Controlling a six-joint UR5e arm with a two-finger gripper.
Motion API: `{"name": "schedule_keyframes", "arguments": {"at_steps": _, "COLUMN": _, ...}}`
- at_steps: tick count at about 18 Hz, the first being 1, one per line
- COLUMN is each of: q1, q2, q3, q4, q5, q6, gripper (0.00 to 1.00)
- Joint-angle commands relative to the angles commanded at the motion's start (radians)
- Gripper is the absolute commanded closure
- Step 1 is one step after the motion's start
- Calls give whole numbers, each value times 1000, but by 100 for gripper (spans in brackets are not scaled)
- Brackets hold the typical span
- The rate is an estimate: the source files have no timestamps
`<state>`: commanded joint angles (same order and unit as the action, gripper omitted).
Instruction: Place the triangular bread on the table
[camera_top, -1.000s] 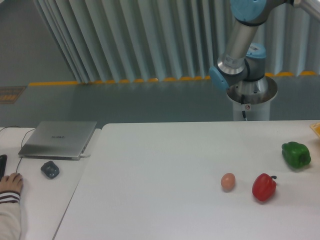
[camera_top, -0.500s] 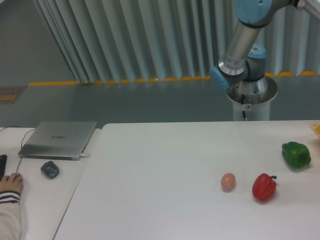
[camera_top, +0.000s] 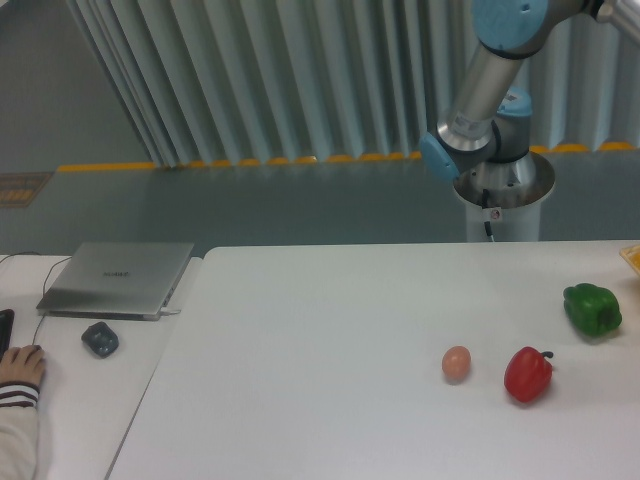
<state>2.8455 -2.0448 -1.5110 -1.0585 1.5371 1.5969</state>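
The white table (camera_top: 320, 340) fills the lower part of the camera view. At its far right edge a small golden-orange sliver (camera_top: 633, 258) is cut off by the frame; it looks like a corner of the triangular bread, though too little shows to be sure. Only the arm's base (camera_top: 503, 190) and its silver link (camera_top: 478, 90) with blue joints are visible, rising out of the top right of the picture. The gripper itself is out of view.
A tan egg (camera_top: 456, 363), a red bell pepper (camera_top: 528, 374) and a green bell pepper (camera_top: 592, 308) lie on the table's right side. On the left desk sit a silver laptop (camera_top: 118, 278) and a dark mouse (camera_top: 99, 339), with a person's hand (camera_top: 20, 365) nearby.
The arm's upper link and blue elbow have swung slightly to the right. Nothing on the table has moved.
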Motion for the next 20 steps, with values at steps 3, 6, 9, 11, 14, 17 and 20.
{"name": "schedule_keyframes", "arguments": {"at_steps": 3, "q1": 0, "q2": -5, "q3": 0, "q4": 20, "q5": 0, "q6": 2, "gripper": 0}}
{"name": "schedule_keyframes", "arguments": {"at_steps": 6, "q1": -2, "q2": -11, "q3": 2, "q4": 40, "q5": 0, "q6": 0, "gripper": 0}}
{"name": "schedule_keyframes", "arguments": {"at_steps": 9, "q1": -2, "q2": -17, "q3": 0, "q4": 41, "q5": 0, "q6": 0, "gripper": 0}}
{"name": "schedule_keyframes", "arguments": {"at_steps": 11, "q1": -2, "q2": -17, "q3": 0, "q4": 43, "q5": 0, "q6": 0, "gripper": 0}}
{"name": "schedule_keyframes", "arguments": {"at_steps": 14, "q1": -2, "q2": -17, "q3": 0, "q4": 43, "q5": 0, "q6": 0, "gripper": 22}}
{"name": "schedule_keyframes", "arguments": {"at_steps": 17, "q1": -2, "q2": -15, "q3": 2, "q4": 43, "q5": 0, "q6": 0, "gripper": 65}}
{"name": "schedule_keyframes", "arguments": {"at_steps": 20, "q1": -2, "q2": -14, "q3": 2, "q4": 41, "q5": 0, "q6": -2, "gripper": 84}}
